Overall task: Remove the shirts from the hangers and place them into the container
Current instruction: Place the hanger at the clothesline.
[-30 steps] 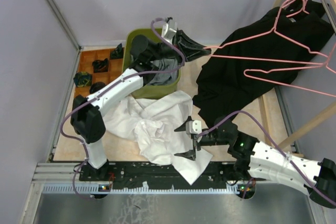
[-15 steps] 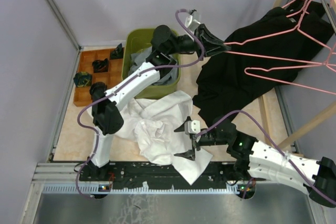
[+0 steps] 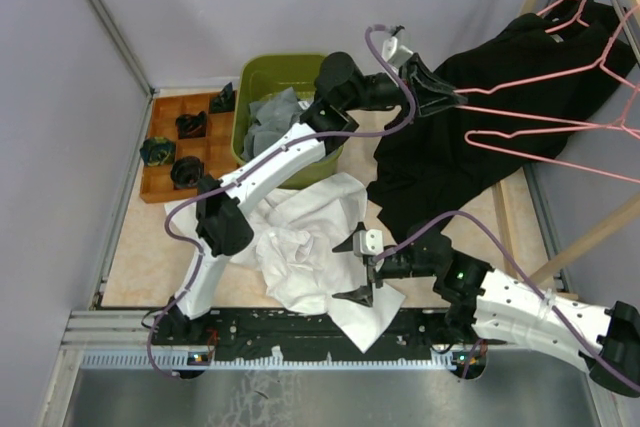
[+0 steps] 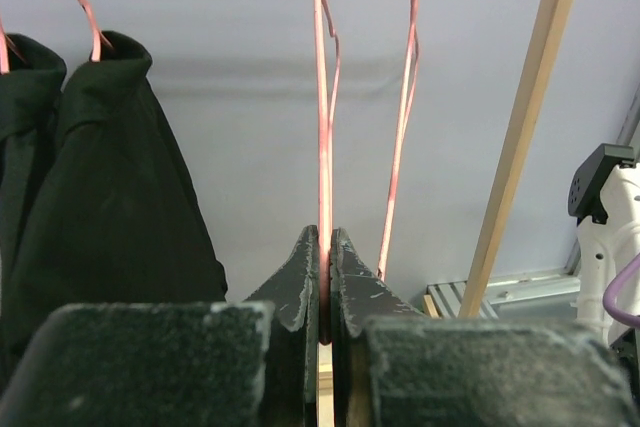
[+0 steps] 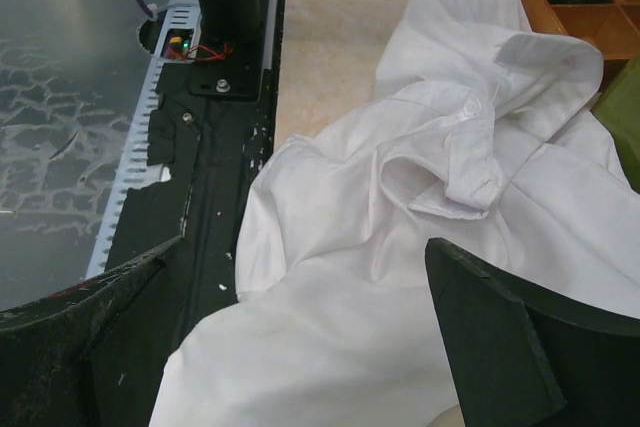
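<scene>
My left gripper [image 3: 455,99] reaches out to the right of the container [image 3: 262,67], an olive-green tub with a grey shirt [image 3: 272,115] lying in it. Its jaws [image 4: 325,239] are shut on the thin wire of a pink hanger [image 4: 322,117]. Black shirts [image 3: 490,127] hang on pink hangers [image 3: 545,113] at the right, and they show dark at the left of the left wrist view [image 4: 110,197]. A white shirt [image 3: 305,237] lies crumpled on the table. My right gripper [image 3: 362,267] hovers open just above that white shirt [image 5: 400,207], jaws wide apart [image 5: 305,252].
A brown wooden compartment tray [image 3: 160,117] with small dark items sits left of the tub. Light wooden rack poles [image 3: 598,234] stand at the right, one close to the held wire [image 4: 525,127]. Grey walls close in the left and back.
My left arm has swung from over the tub out to the right and stands at the pink hanger, jaws shut throughout. The right arm has not moved.
</scene>
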{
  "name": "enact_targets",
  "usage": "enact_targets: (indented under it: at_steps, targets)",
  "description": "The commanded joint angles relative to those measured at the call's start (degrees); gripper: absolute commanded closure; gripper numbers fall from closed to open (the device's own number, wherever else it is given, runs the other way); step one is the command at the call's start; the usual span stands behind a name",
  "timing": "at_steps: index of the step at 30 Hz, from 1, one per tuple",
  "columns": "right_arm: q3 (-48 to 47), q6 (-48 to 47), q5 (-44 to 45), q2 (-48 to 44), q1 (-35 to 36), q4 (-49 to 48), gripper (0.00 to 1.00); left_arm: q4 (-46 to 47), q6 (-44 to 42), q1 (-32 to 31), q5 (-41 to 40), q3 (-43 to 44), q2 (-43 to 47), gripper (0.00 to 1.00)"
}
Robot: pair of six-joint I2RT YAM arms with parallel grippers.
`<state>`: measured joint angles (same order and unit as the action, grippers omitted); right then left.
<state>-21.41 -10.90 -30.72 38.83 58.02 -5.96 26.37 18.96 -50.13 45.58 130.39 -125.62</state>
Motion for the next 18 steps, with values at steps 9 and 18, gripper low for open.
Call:
enact_targets:
  at_steps: [9,18]
  targets:
    - [0.4,0.7,0.5,-1.4,0.4,-2.1,0.01,-3.1,-3.1,-2.0,-2.7,2.0,-1.9,0.98]
    - [0.9,0.5,1.9,-1.4,0.5,-2.4,0.01,-3.5,-7.6,-2.1,-8.2,-10.2,9.3,0.28]
